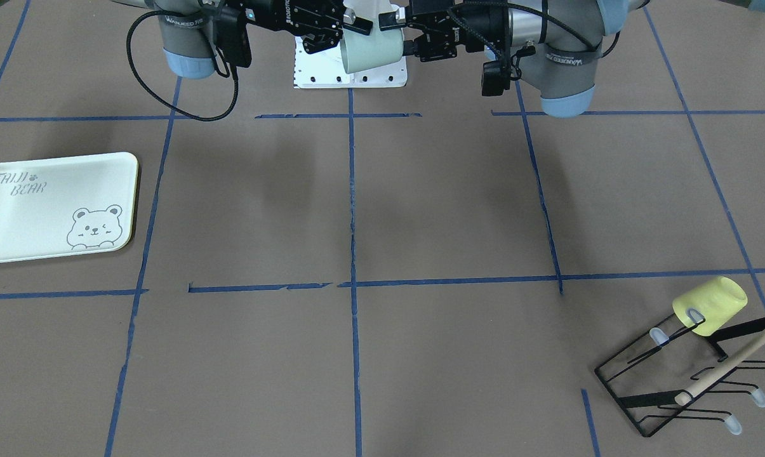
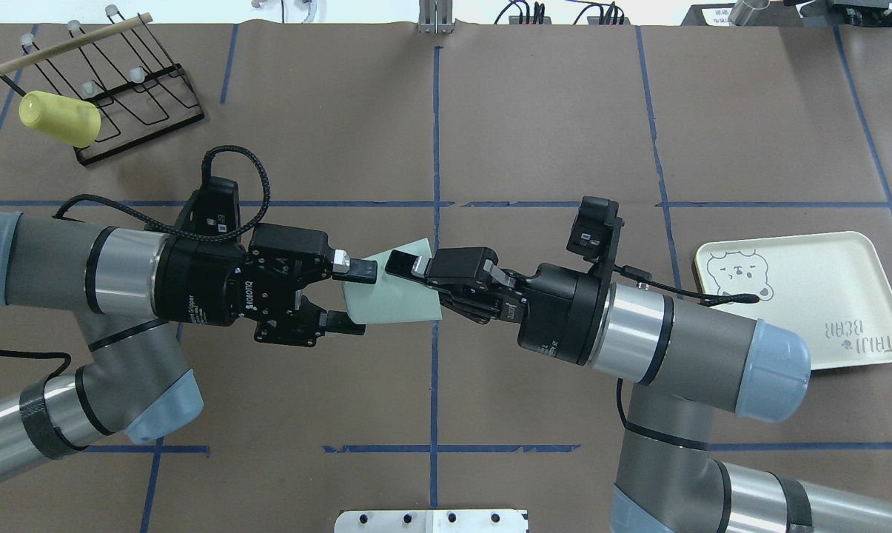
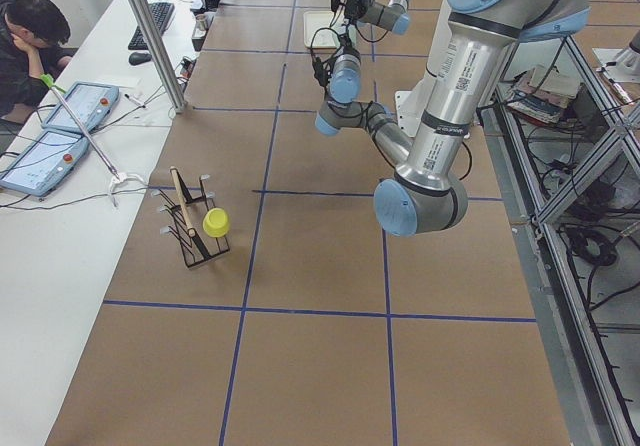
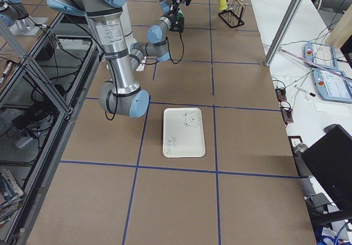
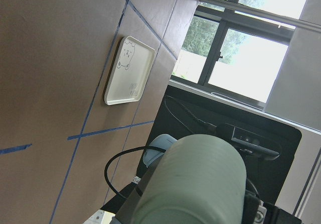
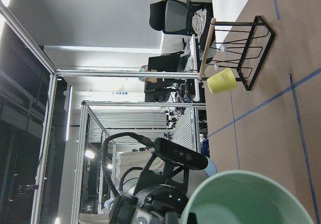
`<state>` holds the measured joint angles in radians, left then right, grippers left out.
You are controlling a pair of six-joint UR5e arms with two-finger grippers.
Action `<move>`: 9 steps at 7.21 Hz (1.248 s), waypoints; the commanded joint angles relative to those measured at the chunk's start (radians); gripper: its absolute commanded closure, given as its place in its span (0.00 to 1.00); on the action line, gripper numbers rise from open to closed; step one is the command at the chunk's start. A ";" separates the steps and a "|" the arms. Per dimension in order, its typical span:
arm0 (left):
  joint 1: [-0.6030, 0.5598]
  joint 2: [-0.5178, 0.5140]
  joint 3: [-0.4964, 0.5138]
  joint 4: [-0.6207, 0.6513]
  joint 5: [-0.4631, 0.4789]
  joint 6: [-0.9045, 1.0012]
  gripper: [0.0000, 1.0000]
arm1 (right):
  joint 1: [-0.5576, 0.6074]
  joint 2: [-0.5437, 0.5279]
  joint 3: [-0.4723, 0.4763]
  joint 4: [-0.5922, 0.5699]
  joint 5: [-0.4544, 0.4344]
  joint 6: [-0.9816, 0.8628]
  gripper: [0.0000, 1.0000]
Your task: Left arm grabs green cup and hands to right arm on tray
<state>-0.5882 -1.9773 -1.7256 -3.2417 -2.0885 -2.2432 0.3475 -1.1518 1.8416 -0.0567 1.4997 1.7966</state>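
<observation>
The green cup (image 2: 397, 292) hangs on its side in the air over the table's middle, between both grippers; it also shows in the front view (image 1: 376, 51). My left gripper (image 2: 364, 297) stands open around the cup's base end. My right gripper (image 2: 408, 289) is shut on the rim end: its upper finger lies along the cup's edge and its lower finger is hidden inside the cup. The cup's mouth fills the bottom of the right wrist view (image 6: 251, 199). Its base fills the bottom of the left wrist view (image 5: 195, 179). The tray (image 2: 823, 296) lies flat at the right, with nothing on it.
A yellow cup (image 2: 59, 118) hangs on a black wire rack (image 2: 142, 96) at the far left corner. A white base plate (image 2: 431, 520) sits at the near edge. An operator sits at a side desk in the exterior left view.
</observation>
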 commanded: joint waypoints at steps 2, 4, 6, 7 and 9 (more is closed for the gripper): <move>-0.096 -0.027 0.021 0.057 0.024 -0.003 0.00 | 0.001 -0.006 -0.001 -0.002 0.004 0.000 1.00; -0.120 -0.054 0.021 0.225 0.138 0.011 0.00 | 0.004 -0.017 0.002 -0.055 0.004 0.000 1.00; -0.142 -0.055 0.021 0.564 0.162 0.296 0.00 | 0.072 -0.016 0.011 -0.292 0.089 -0.020 1.00; -0.142 -0.054 0.020 0.736 0.160 0.436 0.00 | 0.123 -0.013 0.018 -0.442 0.176 -0.079 1.00; -0.172 -0.040 0.008 0.991 0.159 0.686 0.00 | 0.235 -0.003 0.033 -0.784 0.320 -0.227 1.00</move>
<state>-0.7383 -2.0237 -1.7092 -2.4170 -1.9287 -1.7189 0.5123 -1.1611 1.8625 -0.6247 1.7284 1.6561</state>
